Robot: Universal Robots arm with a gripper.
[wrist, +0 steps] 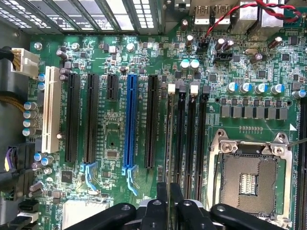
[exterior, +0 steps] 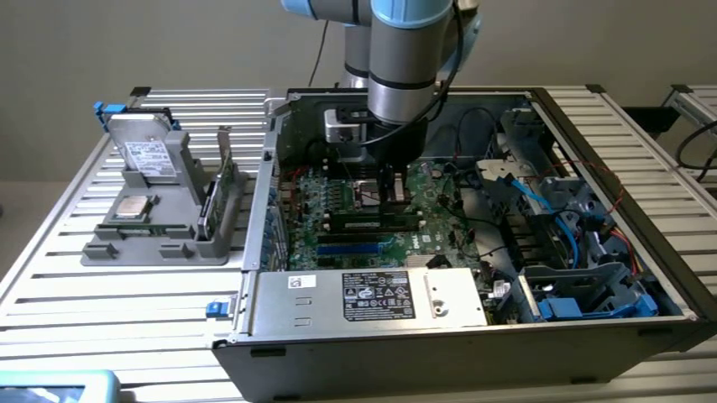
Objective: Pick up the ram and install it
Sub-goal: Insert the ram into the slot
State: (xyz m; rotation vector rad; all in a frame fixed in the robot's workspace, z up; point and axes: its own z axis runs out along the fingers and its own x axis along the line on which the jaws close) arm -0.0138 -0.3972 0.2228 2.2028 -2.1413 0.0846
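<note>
The ram (wrist: pixel 168 139) shows edge-on in the wrist view as a thin green strip. It stands upright along the memory slot (wrist: pixel 181 139) row, in the slot nearest the long black card slots, beside the empty processor socket (wrist: pixel 249 177). My gripper (wrist: pixel 169 194) is directly over the middle of it. Its two black fingers (wrist: pixel 162 203) stand close together, one on each side of the stick's top edge. In the exterior view the gripper (exterior: pixel 392 200) reaches straight down into the open computer case (exterior: pixel 627 277), low over the green motherboard (exterior: pixel 431 210).
On the exterior view's left, a grey fixture (exterior: pixel 168 248) outside the case carries a hard drive (exterior: pixel 146 155), a square silver chip (exterior: pixel 134 207) and an upright card (exterior: pixel 224 197). A labelled metal cover (exterior: pixel 370 298) spans the case front. Blue cables (exterior: pixel 560 214) and drive bays crowd the right.
</note>
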